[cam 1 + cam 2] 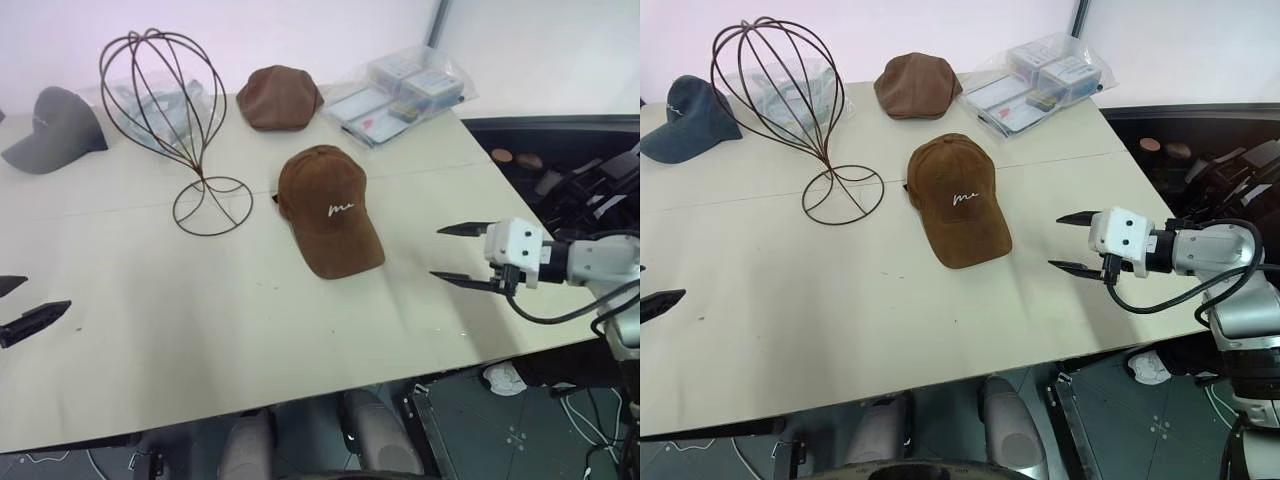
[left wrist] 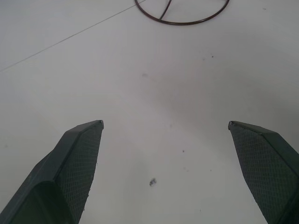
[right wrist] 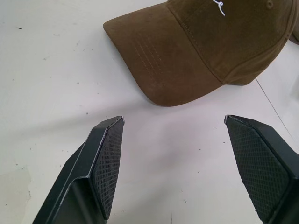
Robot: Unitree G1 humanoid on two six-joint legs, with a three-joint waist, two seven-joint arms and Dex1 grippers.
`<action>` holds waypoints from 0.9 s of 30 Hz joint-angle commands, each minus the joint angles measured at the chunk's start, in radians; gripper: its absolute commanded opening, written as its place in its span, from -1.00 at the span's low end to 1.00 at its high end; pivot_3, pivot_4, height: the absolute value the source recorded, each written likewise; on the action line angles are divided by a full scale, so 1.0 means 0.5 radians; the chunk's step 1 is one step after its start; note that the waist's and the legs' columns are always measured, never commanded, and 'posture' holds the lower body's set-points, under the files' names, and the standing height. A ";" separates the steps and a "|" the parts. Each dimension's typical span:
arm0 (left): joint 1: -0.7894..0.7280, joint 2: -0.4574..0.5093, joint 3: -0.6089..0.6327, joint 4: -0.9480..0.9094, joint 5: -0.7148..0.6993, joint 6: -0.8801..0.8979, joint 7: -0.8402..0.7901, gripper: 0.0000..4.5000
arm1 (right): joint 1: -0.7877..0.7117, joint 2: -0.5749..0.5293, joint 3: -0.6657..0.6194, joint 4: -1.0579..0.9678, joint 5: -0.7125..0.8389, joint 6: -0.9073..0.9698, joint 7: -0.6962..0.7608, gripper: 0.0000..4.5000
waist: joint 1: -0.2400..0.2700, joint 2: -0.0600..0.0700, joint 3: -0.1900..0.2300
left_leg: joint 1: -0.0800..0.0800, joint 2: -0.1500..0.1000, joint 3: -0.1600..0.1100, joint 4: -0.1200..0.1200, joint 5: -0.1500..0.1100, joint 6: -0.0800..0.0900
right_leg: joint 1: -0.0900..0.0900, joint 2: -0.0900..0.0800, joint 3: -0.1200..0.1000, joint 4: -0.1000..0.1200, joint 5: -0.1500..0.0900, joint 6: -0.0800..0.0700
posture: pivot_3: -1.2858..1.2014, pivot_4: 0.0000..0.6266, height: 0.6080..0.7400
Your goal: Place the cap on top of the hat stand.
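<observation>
1. Rightward, right gripper (image 1: 1067,242) reaching level over the bench (image 1: 250,330) edge, spread wide, holding nothing, pointed at the cap (image 1: 330,208).
2. Left gripper (image 1: 20,305) low at the left edge, likewise wide and empty.
3. Three caps counted: the cap lying mid-bench beside the hat stand (image 1: 165,100), a plain brown cap (image 1: 279,96), a grey cap (image 1: 55,127).
4. One hat stand, bare, upright.

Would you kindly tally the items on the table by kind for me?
Caps: 3 (the cap, a plain brown cap, a grey cap)
Hat stand: 1
Clear plastic packets: 2 (packet of cards, packet behind the stand)
Total: 6
</observation>
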 commanded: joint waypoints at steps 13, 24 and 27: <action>-0.051 0.008 0.080 -0.071 -0.068 0.056 -0.005 1.00 | -0.016 -0.006 0.037 0.068 -0.119 -0.251 -0.025 0.56 | 0.001 0.000 0.000 | 0.000 0.000 0.000 -0.002 0.000 0.000 | 0.000 0.000 0.000 0.000 0.000 0.000 | 0.03 -0.52 1.00; -0.096 0.022 0.066 -0.058 -0.052 0.071 -0.009 1.00 | -0.065 0.017 0.057 0.046 -0.089 -0.199 -0.054 0.56 | 0.001 0.000 0.000 | 0.000 0.000 0.000 -0.001 0.000 0.000 | 0.001 0.000 0.000 0.001 0.000 0.000 | 0.03 -0.52 1.00; -0.101 0.020 0.064 -0.057 -0.048 0.070 -0.006 1.00 | -0.075 0.017 0.065 0.050 -0.094 -0.198 -0.056 0.56 | 0.002 0.000 0.000 | 0.000 0.000 0.000 -0.001 0.000 0.000 | 0.001 0.000 0.000 0.001 0.000 0.000 | 0.03 -0.52 1.00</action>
